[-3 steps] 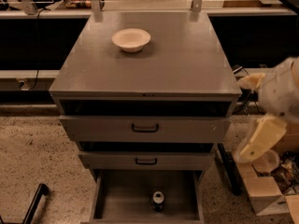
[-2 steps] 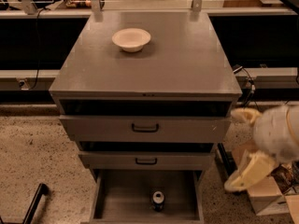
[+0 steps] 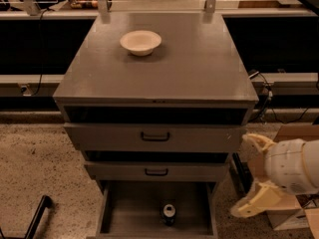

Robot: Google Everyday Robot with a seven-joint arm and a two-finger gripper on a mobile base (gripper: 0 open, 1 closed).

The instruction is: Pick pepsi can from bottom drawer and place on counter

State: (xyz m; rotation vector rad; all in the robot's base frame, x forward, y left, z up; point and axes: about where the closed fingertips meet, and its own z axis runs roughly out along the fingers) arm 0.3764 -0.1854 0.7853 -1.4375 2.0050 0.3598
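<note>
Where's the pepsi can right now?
The small dark-blue pepsi can stands in the open grey bottom drawer, front centre; the cream gripper hovers open to its right.

Dim, warm light from overhead; the top is lit and the lower parts fall dark.
The counter (image 3: pixel 199 68) has a soft sheen toward its far edge, and the bowl (image 3: pixel 140 41) throws a faint shadow round its base. The gaps above the upper drawers are black. The bottom drawer (image 3: pixel 124 208) is in shade; only the pepsi can (image 3: pixel 169 214) top glints. The gripper (image 3: pixel 241 176), near right beside the cabinet with fingers spread, shows pale and bright.
</note>
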